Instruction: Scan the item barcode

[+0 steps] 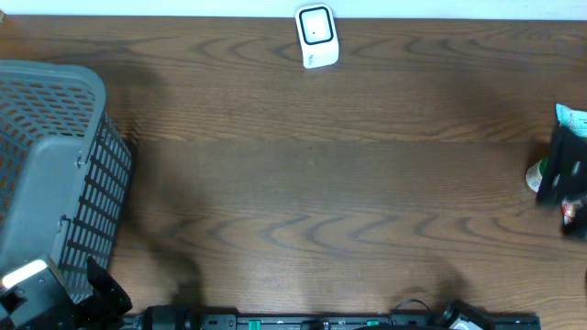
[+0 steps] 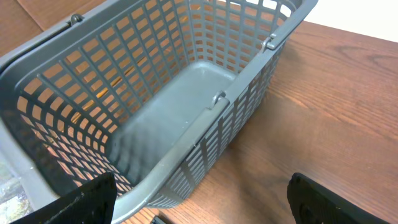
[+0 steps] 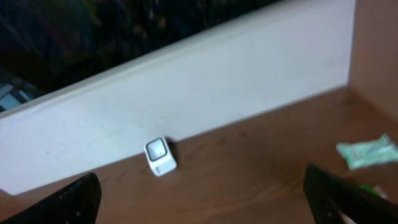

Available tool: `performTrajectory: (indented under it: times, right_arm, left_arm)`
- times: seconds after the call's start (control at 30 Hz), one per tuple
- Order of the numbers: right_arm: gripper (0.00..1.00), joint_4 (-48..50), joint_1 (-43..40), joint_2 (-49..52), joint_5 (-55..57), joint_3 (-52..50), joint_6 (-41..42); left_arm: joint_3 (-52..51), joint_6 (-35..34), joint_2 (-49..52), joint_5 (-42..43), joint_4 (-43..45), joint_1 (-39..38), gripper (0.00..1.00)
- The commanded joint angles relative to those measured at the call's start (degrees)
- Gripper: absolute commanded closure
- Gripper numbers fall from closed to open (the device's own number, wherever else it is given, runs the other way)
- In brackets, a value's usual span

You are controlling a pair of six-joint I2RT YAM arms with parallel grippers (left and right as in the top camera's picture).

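Left pincer (image 2: 202, 210) and right pincer (image 3: 205, 205) gape wide and empty, while the white scanner (image 1: 316, 37) faces the open surface (image 1: 303, 183), likely so a barcode can be shown to it.

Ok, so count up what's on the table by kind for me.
Basket: 1
Scanner: 1
Green packet: 1
White jar with a green lid: 1
Red packet: 1
Total: at least 5.

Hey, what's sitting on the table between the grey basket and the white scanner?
Nothing: the overhead view shows only bare wooden table between the grey basket and the white scanner.
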Motion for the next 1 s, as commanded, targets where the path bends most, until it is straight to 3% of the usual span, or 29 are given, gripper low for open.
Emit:
performTrajectory:
  times: [0.0, 0.2, 0.53, 0.63, 0.8, 0.97]
  right_arm:
    - [0.01, -1.22, 0.09, -5.49, 1.68, 0.07, -1.57]
    - [0.01, -4.59, 2.82, -16.83, 2.49, 0.07, -1.6]
    - [0.01, -3.8, 25.07, -28.83, 21.2, -0.04, -2.08]
    - [0.01, -2.84, 28.26, -30.36, 23.74, -0.94, -8.04]
    - [0.01, 7.76, 30.03, -31.54, 22.88, -6.4, -18.93]
    - [0.01, 25.18, 31.34, -34.67, 18.43, -17.33, -20.65]
  left_arm:
    - [0.17, -0.11, -0.39, -0.15, -0.02, 0.2, 0.12]
    - [0.17, -0.11, -0.39, -0.15, -0.04, 0.2, 0.12]
    - [0.17, -0.11, -0.39, -0.15, -0.02, 0.2, 0.12]
    - [0.17, -0.11, -0.39, -0.15, -0.02, 0.2, 0.12]
    - [0.17, -0.09, -0.39, -0.15, -0.02, 0.2, 0.12]
    - [0.17, -0.11, -0.39, -0.15, -0.02, 0.2, 0.12]
